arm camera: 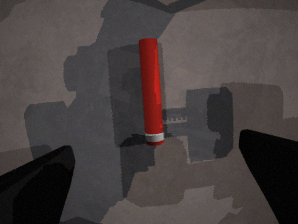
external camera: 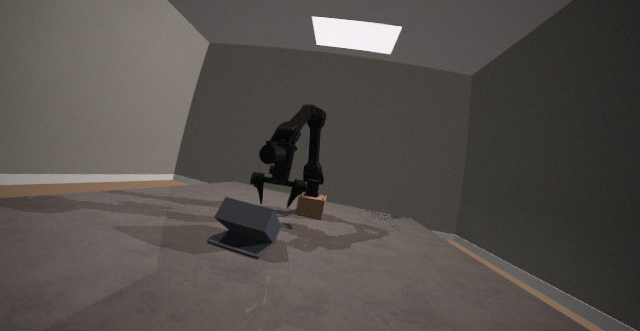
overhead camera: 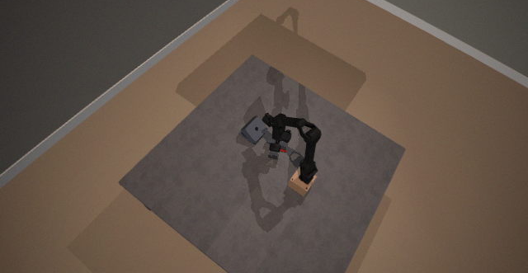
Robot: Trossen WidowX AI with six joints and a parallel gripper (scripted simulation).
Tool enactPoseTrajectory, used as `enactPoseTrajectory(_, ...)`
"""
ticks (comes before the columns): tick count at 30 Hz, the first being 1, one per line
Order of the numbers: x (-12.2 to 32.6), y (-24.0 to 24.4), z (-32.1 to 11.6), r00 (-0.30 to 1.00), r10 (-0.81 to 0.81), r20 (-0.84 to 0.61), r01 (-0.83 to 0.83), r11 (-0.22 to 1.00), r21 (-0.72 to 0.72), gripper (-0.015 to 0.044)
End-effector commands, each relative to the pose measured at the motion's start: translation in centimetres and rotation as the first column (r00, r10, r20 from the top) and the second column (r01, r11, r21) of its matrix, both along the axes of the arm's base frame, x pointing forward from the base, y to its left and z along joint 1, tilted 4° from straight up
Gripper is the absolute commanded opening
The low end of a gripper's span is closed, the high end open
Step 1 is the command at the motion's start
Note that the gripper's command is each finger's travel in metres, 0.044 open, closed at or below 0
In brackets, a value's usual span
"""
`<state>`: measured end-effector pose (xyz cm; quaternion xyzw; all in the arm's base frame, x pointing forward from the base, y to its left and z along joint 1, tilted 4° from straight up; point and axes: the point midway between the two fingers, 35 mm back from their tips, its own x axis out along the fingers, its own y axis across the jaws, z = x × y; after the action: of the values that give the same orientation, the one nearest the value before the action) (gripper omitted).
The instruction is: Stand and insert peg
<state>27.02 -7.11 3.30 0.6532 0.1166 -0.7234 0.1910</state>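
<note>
One red peg, one sloped panel, one arm, one gripper.

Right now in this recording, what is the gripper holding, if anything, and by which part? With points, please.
Nothing; the gripper (external camera: 274, 205) (arm camera: 158, 148) is open, and the red peg (overhead camera: 283, 150) (arm camera: 151, 90) lies on the table.

Red peg, white-banded, flat on tbl.
</note>
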Motion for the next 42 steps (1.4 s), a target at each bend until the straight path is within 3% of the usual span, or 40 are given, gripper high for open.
enactPoseTrajectory(1, 0.0, -0.1, -0.7, 1.0, -0.001, -0.004, 0.001, 1.0, -0.003, 0.044)
enactPoseTrajectory(34, 0.1, -0.3, -5.7, 1.0, -0.009, -0.004, 0.009, 1.0, -0.004, 0.044)
enactPoseTrajectory(42, 0.1, -0.3, -5.7, 1.0, -0.009, -0.004, 0.009, 1.0, -0.004, 0.023)
